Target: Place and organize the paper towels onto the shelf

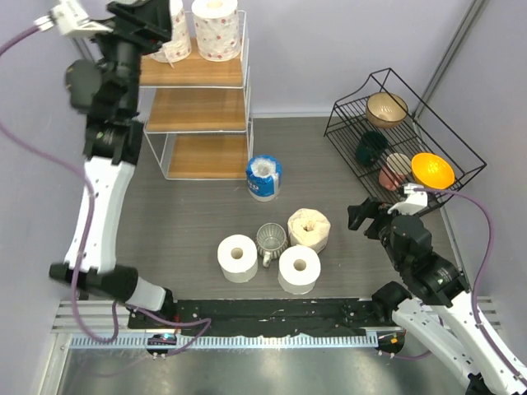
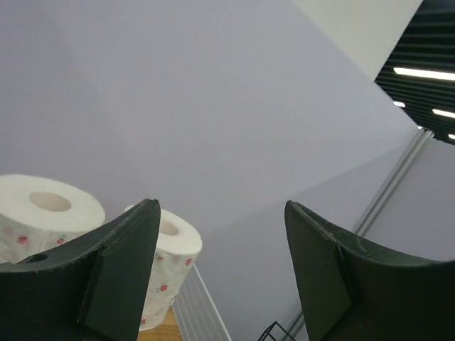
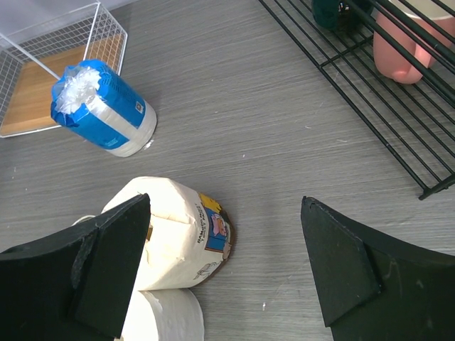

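Two paper towels with red dots stand on the top board of the white wire shelf: one in full view, the other partly behind my left gripper. In the left wrist view one roll sits at the left and the other shows partly between the fingers of the open left gripper, which holds nothing. On the floor lie a blue-wrapped roll, a cream roll and two white rolls. My right gripper hangs open, right of the cream roll.
A clear glass mug stands between the floor rolls. A black wire rack with bowls and an orange bowl sits at the right, its edge near my right gripper. The shelf's two lower boards are bare.
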Motion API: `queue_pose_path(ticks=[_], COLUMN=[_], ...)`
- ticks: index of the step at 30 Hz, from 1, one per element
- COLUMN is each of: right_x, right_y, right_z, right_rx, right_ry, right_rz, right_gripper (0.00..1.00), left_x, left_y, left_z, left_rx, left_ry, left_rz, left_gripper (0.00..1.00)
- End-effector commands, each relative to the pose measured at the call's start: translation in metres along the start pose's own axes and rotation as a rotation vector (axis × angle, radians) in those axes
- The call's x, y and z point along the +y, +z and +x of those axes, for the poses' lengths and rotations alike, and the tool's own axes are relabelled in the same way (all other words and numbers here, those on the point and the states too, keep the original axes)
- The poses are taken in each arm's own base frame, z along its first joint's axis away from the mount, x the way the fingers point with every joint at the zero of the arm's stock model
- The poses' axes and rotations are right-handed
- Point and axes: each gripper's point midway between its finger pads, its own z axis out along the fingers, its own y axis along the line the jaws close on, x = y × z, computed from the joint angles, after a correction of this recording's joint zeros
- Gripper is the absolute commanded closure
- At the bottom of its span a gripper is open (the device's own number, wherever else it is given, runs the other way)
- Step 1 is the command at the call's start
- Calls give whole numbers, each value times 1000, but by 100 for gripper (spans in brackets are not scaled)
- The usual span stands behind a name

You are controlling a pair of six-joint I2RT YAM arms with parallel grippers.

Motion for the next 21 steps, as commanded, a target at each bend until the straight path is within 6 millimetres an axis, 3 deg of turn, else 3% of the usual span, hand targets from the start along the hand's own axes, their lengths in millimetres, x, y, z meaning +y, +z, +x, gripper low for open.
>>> queue_pose_path(ticks=[1,2,4,5,6,7,8,9,12,13,15,16,17,21], right_x=[26,37,59,72,85,98,112,127,158,169,192,203,213,236], right_y=[1,5,13,11,30,34,32,51,61,82,84,105,103,130], right_z=[-44,-56,-79,-103,-106,-115,-142,-146,-191,-187,-217,-209,-226,-250], right_rx=[-106,-115,-155,-192,-171,-172,-217,-214,-307,-282,-349,-324,-359,-410], right_ry=[70,71,76,63,36,24,7,-12,-42,-69,-93,-118,-123,-167], right_rz=[-62,-75,-125,-153,-154,-180,-210,-223,-270,-265,-322,-327,-351,-341], right_gripper=[9,9,9,8,8,7,7,7,5,5,5,5,5,4], left_x=[-39,-28,-27,-20,-19,-16,-10,-5,8,11,20,21,26,42], left_y=[-53,-59,-75,-78,-84,-86,-89,-90,-92,-92,-89,-88,-83,-69], left_z=[-75,-69,-83,-80,-82,-82,-81,-80,-82,-81,-78,-80,-74,-67], left_rx=[-90,-63,-76,-65,-54,-49,-33,-18,-14,-13,-6,-14,-2,4], left_ry=[176,199,263,282,305,325,359,378,443,459,502,511,525,551], left_rz=[55,10,-15,-41,-53,-66,-85,-106,-153,-162,-189,-194,-198,-226], left_gripper=[24,23,22,21,20,20,19,19,19,19,19,19,19,19])
